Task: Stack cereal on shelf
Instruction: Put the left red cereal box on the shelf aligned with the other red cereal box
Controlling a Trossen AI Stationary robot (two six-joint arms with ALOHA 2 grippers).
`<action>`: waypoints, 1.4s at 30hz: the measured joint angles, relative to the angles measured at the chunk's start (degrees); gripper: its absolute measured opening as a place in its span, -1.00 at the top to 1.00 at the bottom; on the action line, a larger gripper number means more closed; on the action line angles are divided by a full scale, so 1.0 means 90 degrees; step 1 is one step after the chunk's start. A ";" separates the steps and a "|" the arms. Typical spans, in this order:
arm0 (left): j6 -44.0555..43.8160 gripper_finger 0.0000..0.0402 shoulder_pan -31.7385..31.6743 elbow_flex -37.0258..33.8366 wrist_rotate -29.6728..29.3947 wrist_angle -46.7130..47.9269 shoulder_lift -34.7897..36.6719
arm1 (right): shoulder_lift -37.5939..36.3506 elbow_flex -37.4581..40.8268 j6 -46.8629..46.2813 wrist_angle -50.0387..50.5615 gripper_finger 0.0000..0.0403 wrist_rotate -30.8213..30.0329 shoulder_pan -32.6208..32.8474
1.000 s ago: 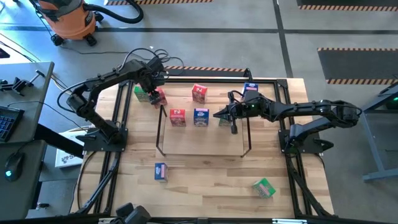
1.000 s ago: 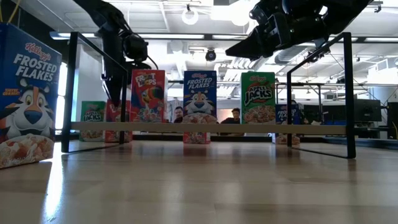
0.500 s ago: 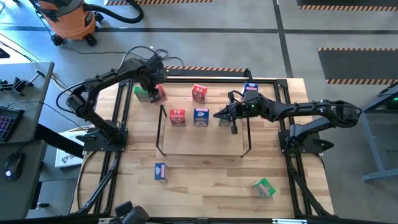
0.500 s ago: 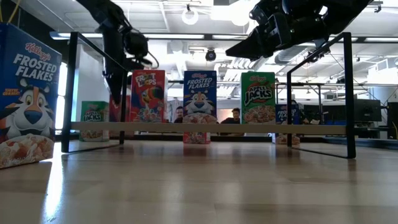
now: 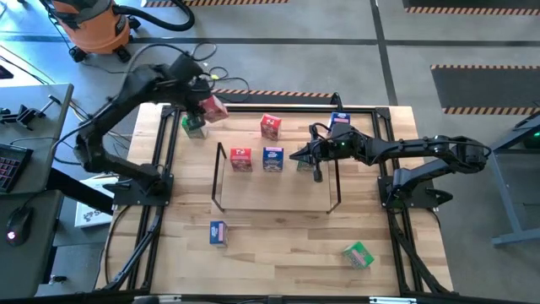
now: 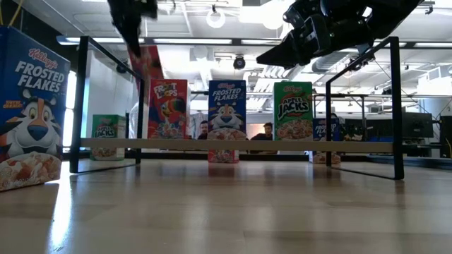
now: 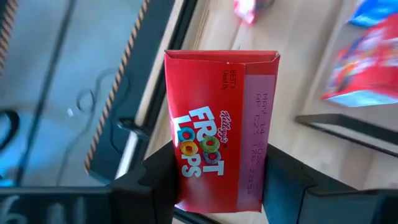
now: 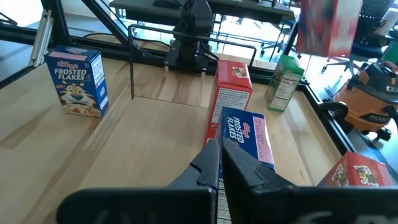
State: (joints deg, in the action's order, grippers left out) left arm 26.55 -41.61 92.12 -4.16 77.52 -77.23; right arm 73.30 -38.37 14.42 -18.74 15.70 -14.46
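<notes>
While the left gripper (image 7: 214,186) clamps a red Froot Loops box (image 7: 219,127) in the air over the table's far-left corner, carry phase is underway. Next, probably: swing it right and nearer, lower onto the shelf (image 5: 274,173) beside the standing boxes. Right gripper (image 8: 221,163) shut, empty, over the shelf's right end.

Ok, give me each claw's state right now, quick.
Left claw: closed on the red Froot Loops box, lifted off the table.
Right claw: shut, empty, over the shelf.

On the shelf (image 5: 221,181) we see three cereal boxes (image 5: 272,159); behind it three more; before it two others apart.
</notes>
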 joint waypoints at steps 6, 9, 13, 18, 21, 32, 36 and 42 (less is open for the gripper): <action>-0.0619 0.18 0.1068 0.0920 0.0056 0.0763 0.0338 | 0.0000 0.0000 -0.0100 0.0010 1.00 0.0000 -0.0002; -0.0944 0.18 0.1819 0.1177 0.0058 0.0925 0.0337 | 0.0000 0.0000 -0.0061 0.0010 1.00 -0.0002 -0.0001; -0.1447 0.18 0.2883 0.1257 0.0071 0.0946 0.0278 | 0.0000 0.0000 -0.0056 0.0007 1.00 -0.0002 0.0000; -0.2011 0.18 0.3924 0.1257 0.0070 0.0937 -0.0168 | 0.0000 0.0000 -0.0061 0.0007 1.00 -0.0005 0.0000; -0.2198 0.18 0.4260 0.1257 0.0070 0.0925 -0.0547 | 0.0000 0.0000 -0.0071 0.0007 1.00 -0.0005 -0.0002; -0.2432 0.18 0.4476 0.1250 0.0100 0.0837 -0.1820 | 0.0000 0.0000 -0.0059 0.0007 1.00 -0.0005 0.0000; -0.2451 0.18 0.4464 0.1250 0.0155 0.0853 -0.2138 | 0.0000 0.0000 -0.0059 0.0010 1.00 -0.0005 -0.0002; -0.2456 0.18 0.4477 0.0764 0.0220 0.0608 -0.2309 | 0.0000 0.0000 -0.0063 0.0025 1.00 -0.0005 0.0000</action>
State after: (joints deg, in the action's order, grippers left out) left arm 4.45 -1.32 99.00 -2.18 82.99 -98.01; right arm 73.30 -38.37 13.85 -18.52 15.66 -14.46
